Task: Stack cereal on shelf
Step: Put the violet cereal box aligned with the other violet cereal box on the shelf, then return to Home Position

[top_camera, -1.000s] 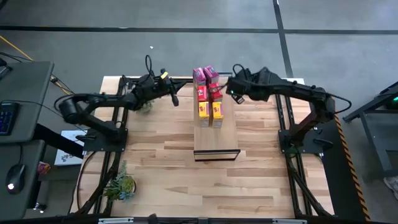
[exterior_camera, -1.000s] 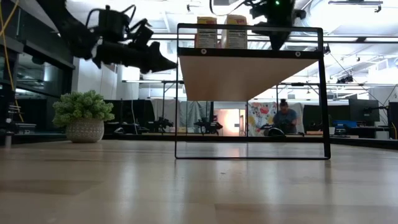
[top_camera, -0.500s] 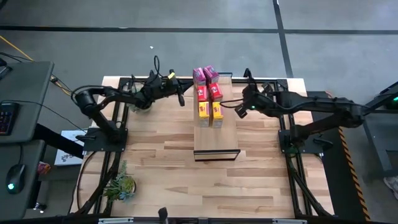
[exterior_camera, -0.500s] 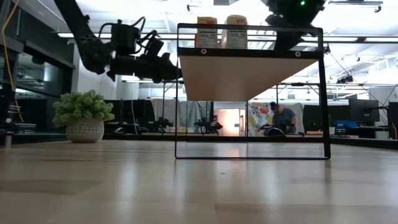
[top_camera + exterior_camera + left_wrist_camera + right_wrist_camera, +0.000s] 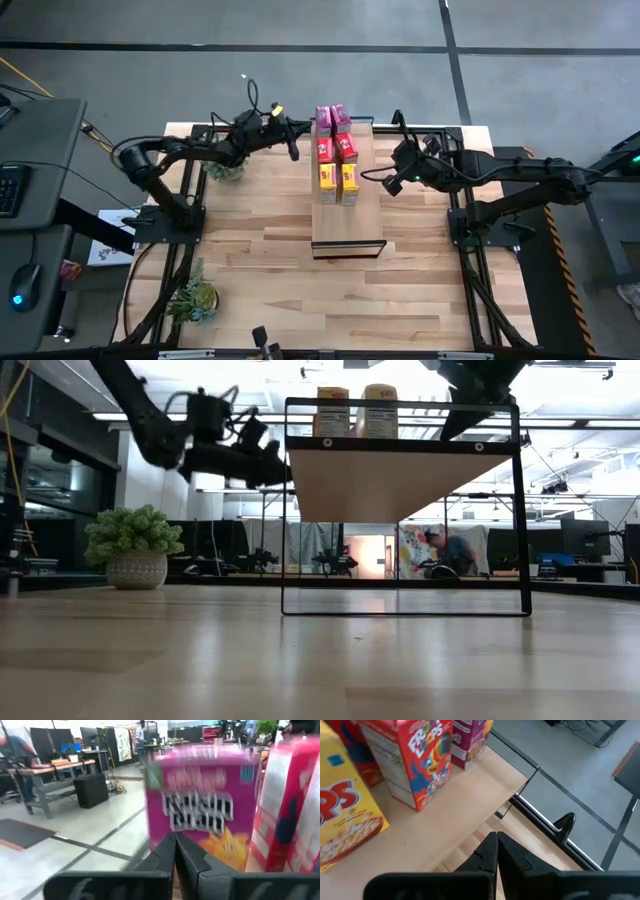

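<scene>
As cereal [image 5: 334, 152] fills shelf [image 5: 348, 225] rear | both fingers clenched, empty | front plank bare

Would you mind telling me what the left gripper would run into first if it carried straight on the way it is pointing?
Most likely the magenta cereal box directly ahead of the shut left gripper, at the shelf's far end; how much gap remains is unclear.
</scene>
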`<state>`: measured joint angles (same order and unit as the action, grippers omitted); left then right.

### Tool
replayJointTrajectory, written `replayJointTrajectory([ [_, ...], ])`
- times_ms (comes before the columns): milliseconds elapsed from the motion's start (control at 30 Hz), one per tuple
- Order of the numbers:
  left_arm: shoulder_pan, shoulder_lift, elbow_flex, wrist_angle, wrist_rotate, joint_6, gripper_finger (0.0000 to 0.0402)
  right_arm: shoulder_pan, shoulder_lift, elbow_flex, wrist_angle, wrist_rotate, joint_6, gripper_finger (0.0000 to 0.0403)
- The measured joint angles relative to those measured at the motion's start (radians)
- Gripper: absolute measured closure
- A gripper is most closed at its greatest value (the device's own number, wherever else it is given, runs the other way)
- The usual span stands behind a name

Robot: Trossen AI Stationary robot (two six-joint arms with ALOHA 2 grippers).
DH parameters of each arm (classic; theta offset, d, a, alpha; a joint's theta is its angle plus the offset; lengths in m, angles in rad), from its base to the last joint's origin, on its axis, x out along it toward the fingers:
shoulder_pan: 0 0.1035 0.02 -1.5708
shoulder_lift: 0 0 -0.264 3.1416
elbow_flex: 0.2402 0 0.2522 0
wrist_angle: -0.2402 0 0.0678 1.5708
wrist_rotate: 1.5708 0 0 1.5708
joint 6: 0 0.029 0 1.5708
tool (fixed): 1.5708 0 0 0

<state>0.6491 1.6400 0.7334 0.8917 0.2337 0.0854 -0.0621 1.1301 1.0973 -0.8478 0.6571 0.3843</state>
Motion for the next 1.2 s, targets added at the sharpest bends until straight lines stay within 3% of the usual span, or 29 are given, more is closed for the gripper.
replayJointTrajectory([
  [167, -0.004, -0.170, 0.000, -0.234, 0.042, 0.005, 0.0401, 0.012, 0.000, 0.000, -0.027, 0.004, -0.023, 0.0401],
  [300, -0.099, -0.323, -0.045, -0.419, 0.089, 0.016, 0.0401, 0.012, 0.000, 0.000, -0.060, 0.006, -0.027, 0.0401],
  [433, -0.307, -0.478, -0.186, -0.389, 0.084, 0.022, 0.0401, 0.012, 0.000, 0.000, -0.066, 0.031, -0.038, 0.0401],
  [533, -0.476, -0.596, -0.303, -0.311, 0.021, 0.027, 0.0401, 0.012, 0.000, 0.000, -0.063, 0.033, -0.053, 0.0401],
  [633, -0.579, -0.727, -0.418, -0.237, -0.023, 0.037, 0.0401, 0.012, 0.000, 0.000, -0.062, 0.023, -0.049, 0.0401],
  [767, -0.575, -0.939, -0.586, -0.189, -0.094, 0.007, 0.0401, 0.013, 0.000, 0.000, -0.061, 0.001, -0.044, 0.0401],
  [900, -0.559, -1.134, -0.715, -0.191, -0.085, -0.042, 0.0401, 0.013, 0.000, 0.000, -0.061, -0.063, -0.043, 0.0401],
  [1033, -0.561, -1.279, -0.718, -0.371, -0.081, -0.051, 0.0401, 0.036, -0.001, 0.000, -0.062, -0.120, -0.045, 0.0401],
  [1200, -0.570, -1.367, -0.722, -0.496, -0.080, -0.045, 0.0401, 0.101, -0.027, -0.002, -0.081, -0.181, -0.014, 0.0401],
])
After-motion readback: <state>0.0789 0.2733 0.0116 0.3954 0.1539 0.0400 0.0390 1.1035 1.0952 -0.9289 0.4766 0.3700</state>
